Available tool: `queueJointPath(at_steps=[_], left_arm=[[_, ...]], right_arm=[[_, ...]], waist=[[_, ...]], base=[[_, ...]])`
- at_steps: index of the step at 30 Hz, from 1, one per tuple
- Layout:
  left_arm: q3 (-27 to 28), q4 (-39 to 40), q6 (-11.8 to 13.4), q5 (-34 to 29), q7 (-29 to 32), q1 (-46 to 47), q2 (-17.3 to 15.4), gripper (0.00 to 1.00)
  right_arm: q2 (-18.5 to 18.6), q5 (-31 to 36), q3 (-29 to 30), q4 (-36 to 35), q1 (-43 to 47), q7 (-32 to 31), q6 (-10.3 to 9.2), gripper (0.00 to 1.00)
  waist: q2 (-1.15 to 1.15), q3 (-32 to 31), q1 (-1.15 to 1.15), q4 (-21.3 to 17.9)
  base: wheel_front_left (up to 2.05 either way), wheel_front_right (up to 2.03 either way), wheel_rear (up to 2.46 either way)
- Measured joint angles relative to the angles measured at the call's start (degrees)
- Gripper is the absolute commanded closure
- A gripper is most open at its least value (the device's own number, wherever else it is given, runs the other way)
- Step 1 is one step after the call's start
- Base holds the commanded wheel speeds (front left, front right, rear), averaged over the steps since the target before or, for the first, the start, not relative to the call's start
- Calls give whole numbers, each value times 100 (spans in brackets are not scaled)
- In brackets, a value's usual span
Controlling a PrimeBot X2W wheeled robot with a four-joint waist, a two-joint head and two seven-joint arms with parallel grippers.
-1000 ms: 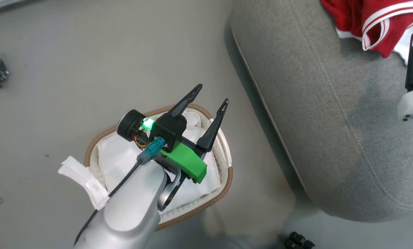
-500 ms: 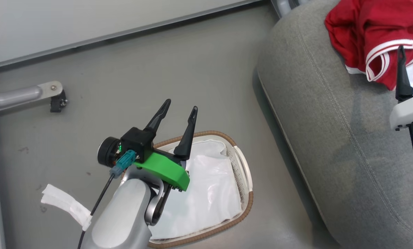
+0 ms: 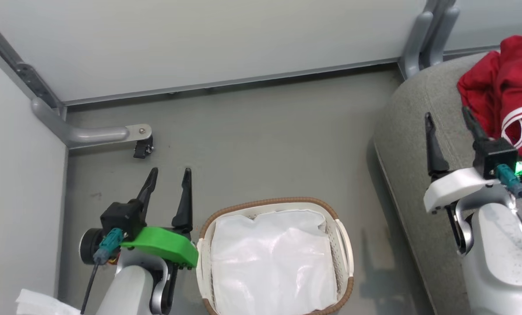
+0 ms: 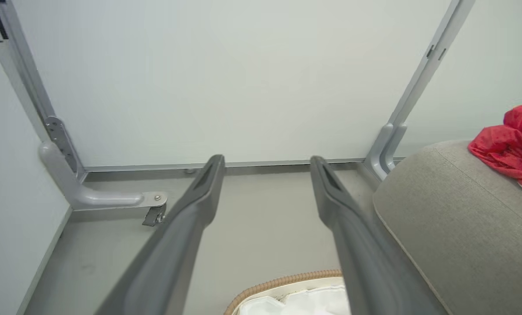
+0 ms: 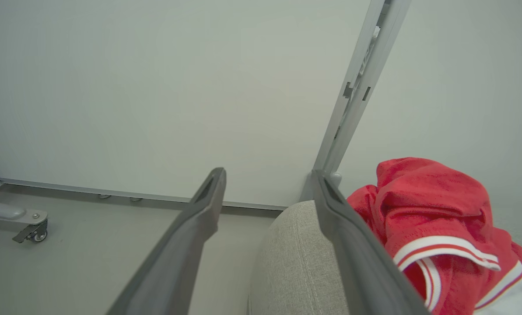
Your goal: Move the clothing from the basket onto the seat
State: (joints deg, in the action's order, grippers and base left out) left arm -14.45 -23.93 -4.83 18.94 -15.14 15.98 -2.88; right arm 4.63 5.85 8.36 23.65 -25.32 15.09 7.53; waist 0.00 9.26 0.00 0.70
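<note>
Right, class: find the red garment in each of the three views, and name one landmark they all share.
Head view: red garment at the upper right edge, lying on the seat.
Left wrist view: far right, on the seat.
Right wrist view: lower right, on the seat.
Shared landmark: the grey upright post behind the seat.

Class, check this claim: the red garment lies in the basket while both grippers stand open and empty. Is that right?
Not quite. The red garment lies on the seat, not in the basket, as the head view shows. The left gripper and right gripper do stand open and empty.
</note>
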Motion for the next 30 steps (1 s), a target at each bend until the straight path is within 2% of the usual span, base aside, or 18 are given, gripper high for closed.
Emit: queueJointPath(at_steps=[8,10,17,30], left_arm=[[561,214,109,-48,0,-558,-1,0],[601,276,129,-44,0,-676,-1,0],[609,348,141,-32,0,-931,1,0],[550,381,182,96,0,-1095,2,0]], right_arm=[[-180,-327,-302,-267,571,0,0,0],[-182,-671,-338,-356,737,0,0,0],[-183,-1193,-435,-627,1346,0,0,0],[-185,-1280,-485,-730,1695,0,0,0]], waist=[[0,-335,0,281],[0,-391,0,313],[0,-464,0,329],[0,-513,0,242]], base=[[0,0,0],[0,0,0],[0,0,0],[0,0,0]])
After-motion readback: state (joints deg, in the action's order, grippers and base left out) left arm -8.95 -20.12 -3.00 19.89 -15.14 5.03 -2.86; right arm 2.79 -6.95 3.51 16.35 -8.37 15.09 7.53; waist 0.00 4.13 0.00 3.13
